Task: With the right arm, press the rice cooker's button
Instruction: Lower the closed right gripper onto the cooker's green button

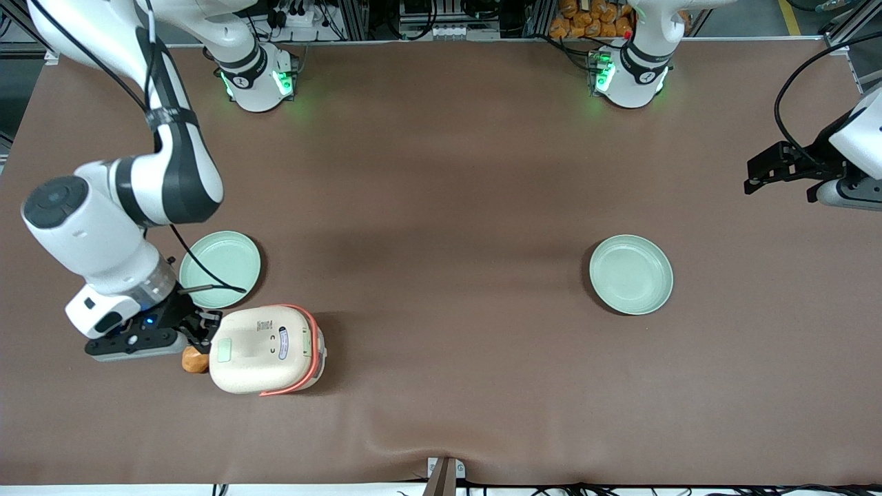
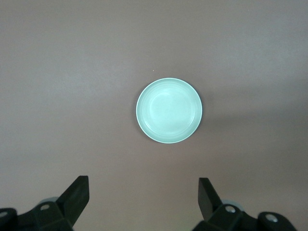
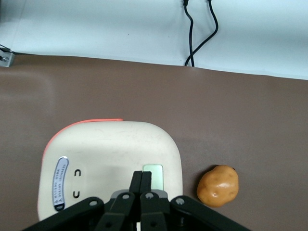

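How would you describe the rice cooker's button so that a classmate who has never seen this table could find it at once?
Find the cream rice cooker with the orange band, at the working arm's end of the table. On its lid, right under the shut gripper, sits the button. It is a plain pale green rectangle, unlike the oval printed label and two dark marks nearby.

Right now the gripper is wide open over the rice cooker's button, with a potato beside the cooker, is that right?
Not quite: the gripper is shut, fingers together, as the right wrist view shows. It does sit over the rice cooker at the button, with the potato beside the cooker.
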Robot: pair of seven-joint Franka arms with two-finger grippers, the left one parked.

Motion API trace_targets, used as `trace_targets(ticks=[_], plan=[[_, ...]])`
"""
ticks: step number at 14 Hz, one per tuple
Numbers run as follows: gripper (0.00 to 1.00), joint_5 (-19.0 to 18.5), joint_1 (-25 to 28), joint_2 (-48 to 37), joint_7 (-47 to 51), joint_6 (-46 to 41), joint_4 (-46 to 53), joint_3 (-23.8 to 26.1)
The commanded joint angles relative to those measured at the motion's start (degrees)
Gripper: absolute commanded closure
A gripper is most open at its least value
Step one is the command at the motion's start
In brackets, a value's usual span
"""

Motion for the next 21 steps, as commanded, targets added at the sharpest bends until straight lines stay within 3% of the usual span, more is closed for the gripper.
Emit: trace_targets(ticks=[1,21], plan=[[1.0,-0.2,0.2,2.3,-0.2,1.8,0.7,-0.5],[1.0,0.0,0.0,6.4,-0.2,1.9,0.0,-0.6]])
